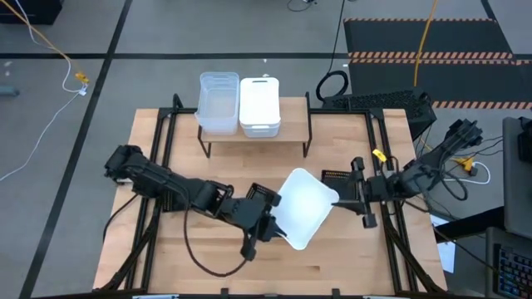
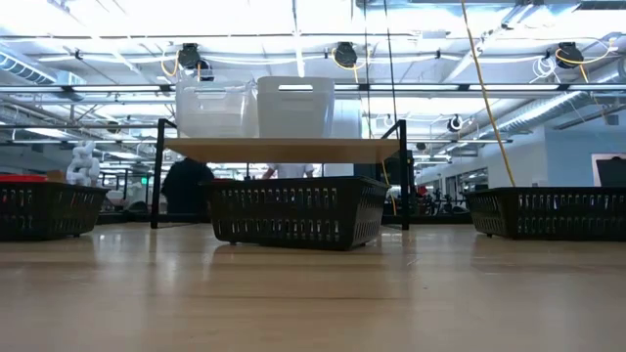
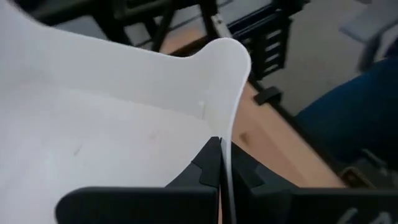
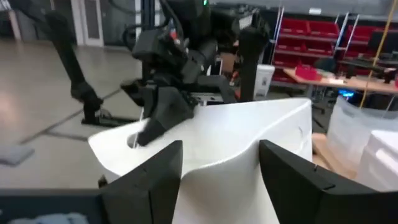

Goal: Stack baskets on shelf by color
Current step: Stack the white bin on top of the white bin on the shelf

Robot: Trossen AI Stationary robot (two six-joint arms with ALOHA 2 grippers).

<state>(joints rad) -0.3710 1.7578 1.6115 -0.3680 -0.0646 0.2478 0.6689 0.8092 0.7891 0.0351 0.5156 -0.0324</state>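
A: What has my left gripper (image 1: 274, 226) got?

B: It pinches the white basket's (image 1: 301, 206) rim, in front of the shelf (image 1: 291, 131). Your right gripper (image 1: 347, 198) gapes wide, so one arm carries it. Farther back, clear (image 1: 217, 101) and white (image 1: 259, 105) stacks wait on the shelf.

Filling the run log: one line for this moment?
left gripper: shut on white basket rim | right gripper: open at its opposite rim | shelf: clear basket, white basket

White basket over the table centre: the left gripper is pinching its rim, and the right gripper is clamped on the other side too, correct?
Not quite. The left gripper does pinch the white basket by its rim, but the right gripper stands open astride the wall, as the right wrist view shows.
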